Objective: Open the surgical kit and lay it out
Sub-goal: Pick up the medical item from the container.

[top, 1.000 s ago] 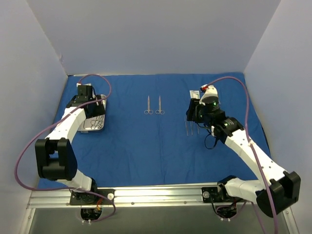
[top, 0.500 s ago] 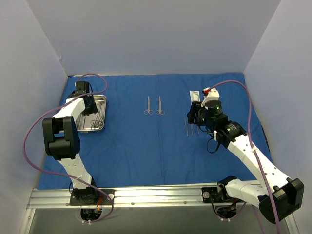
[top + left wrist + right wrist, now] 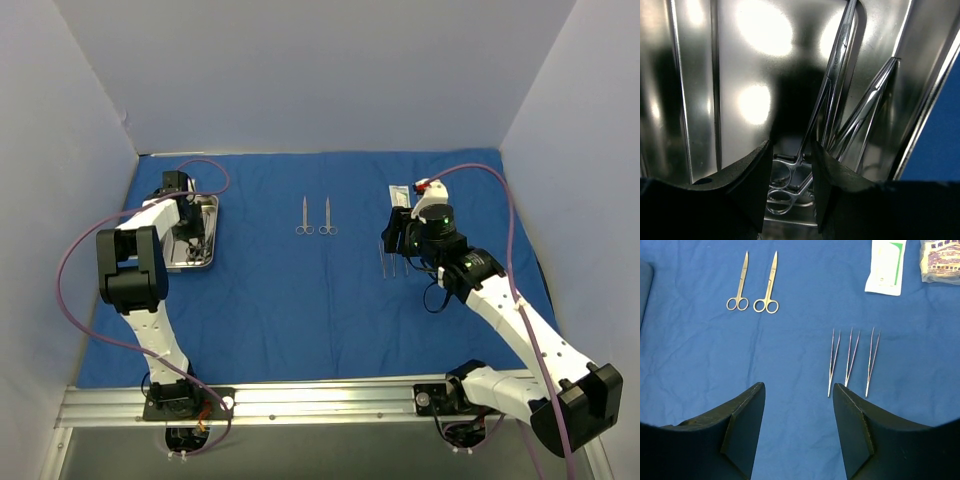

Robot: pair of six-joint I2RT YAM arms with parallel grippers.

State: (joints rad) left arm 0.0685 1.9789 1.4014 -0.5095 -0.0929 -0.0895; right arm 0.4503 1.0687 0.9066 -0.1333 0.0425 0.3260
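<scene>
The royal-blue cloth [image 3: 300, 300] lies spread flat. The steel tray [image 3: 206, 212] sits at its far left with silver clamps [image 3: 837, 60] inside. My left gripper [image 3: 188, 235] is down in the tray [image 3: 695, 100], open. Its fingers straddle one clamp's ring handles [image 3: 782, 172]. Two scissor-handled instruments [image 3: 315, 216] lie side by side at the far middle, also in the right wrist view [image 3: 754, 290]. Three thin tweezers [image 3: 852, 360] lie in a row, with two packets [image 3: 885, 265] beyond. My right gripper [image 3: 798, 385] hovers open and empty just left of the tweezers [image 3: 392, 262].
Grey walls close in the left, right and far sides. A purple cable [image 3: 500, 200] loops from the right wrist over the cloth. The metal rail [image 3: 320, 395] with both arm bases runs along the near edge.
The left arm's elbow has folded back up and its wrist has shifted slightly, over the tray's middle, the gripper now down among the clamps. The right arm has barely moved.
</scene>
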